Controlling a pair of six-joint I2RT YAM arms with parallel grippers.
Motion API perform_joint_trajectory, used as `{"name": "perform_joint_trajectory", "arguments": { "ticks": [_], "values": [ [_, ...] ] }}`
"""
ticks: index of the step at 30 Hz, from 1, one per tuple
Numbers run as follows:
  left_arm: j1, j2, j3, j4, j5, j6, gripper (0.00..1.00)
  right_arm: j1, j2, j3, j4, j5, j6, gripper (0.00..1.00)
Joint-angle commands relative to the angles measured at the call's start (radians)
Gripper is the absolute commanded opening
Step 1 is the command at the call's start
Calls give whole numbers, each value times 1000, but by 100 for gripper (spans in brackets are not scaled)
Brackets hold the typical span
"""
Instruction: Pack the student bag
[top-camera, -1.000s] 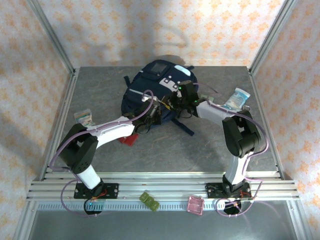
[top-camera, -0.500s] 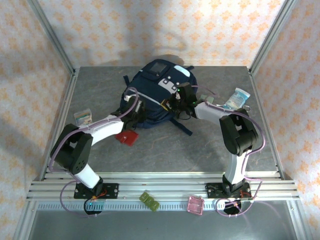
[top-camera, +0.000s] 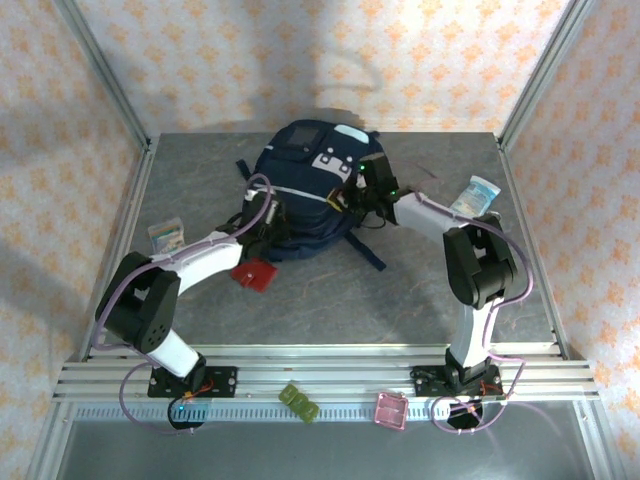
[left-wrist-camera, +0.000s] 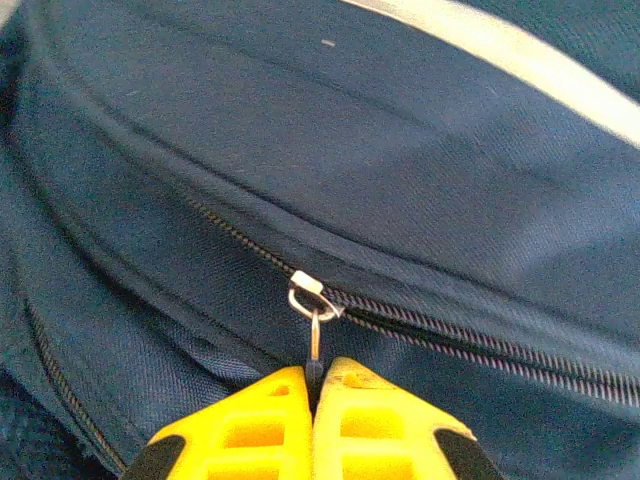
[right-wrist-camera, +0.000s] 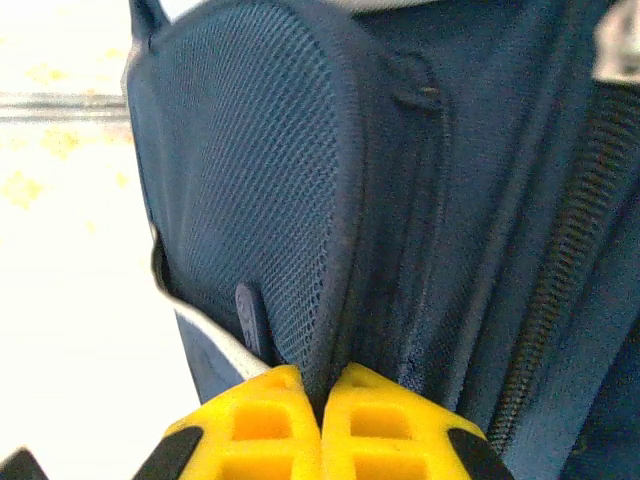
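Note:
The student bag (top-camera: 305, 185), a big navy-blue backpack with a pale stripe and grey patches, lies at the back middle of the table. My left gripper (top-camera: 268, 213) is at its near left side. In the left wrist view its yellow fingers (left-wrist-camera: 250, 430) are shut on the dark tab of the zipper pull (left-wrist-camera: 314, 345), just below the metal slider (left-wrist-camera: 306, 294). My right gripper (top-camera: 356, 190) is at the bag's right side. In the right wrist view its fingers (right-wrist-camera: 375, 425) pinch the fabric edge of a mesh side pocket (right-wrist-camera: 260, 190) of the student bag (right-wrist-camera: 500, 150).
A red flat thing (top-camera: 254, 274) lies in front of the bag. A small pack (top-camera: 167, 235) sits at the left, a pale blue packet (top-camera: 474, 197) at the right. A green piece (top-camera: 298, 403) and a pink piece (top-camera: 390, 410) rest on the near rail.
My left gripper has travelled left along the bag with the zipper pull in it. The right gripper has shut on the bag's side, and the bag has shifted a little to the left and front.

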Motion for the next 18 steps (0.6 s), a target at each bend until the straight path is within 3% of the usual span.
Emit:
{"name": "perform_joint_trajectory", "arguments": {
  "ticks": [1, 2, 6, 11, 18],
  "values": [
    [-106, 13, 23, -62, 39, -18, 0, -68, 28, 133, 35, 100, -57, 0],
    [-126, 26, 42, -52, 42, -26, 0, -73, 35, 150, 28, 99, -60, 0],
    [-170, 102, 122, -20, 53, -46, 0, -78, 26, 144, 30, 74, -44, 31],
    [-181, 153, 181, -15, 54, -40, 0, -47, -62, -20, 95, 40, -7, 37],
    [-181, 161, 189, -12, 54, -36, 0, 28, -138, -174, 194, 21, 54, 36]
  ]
}}
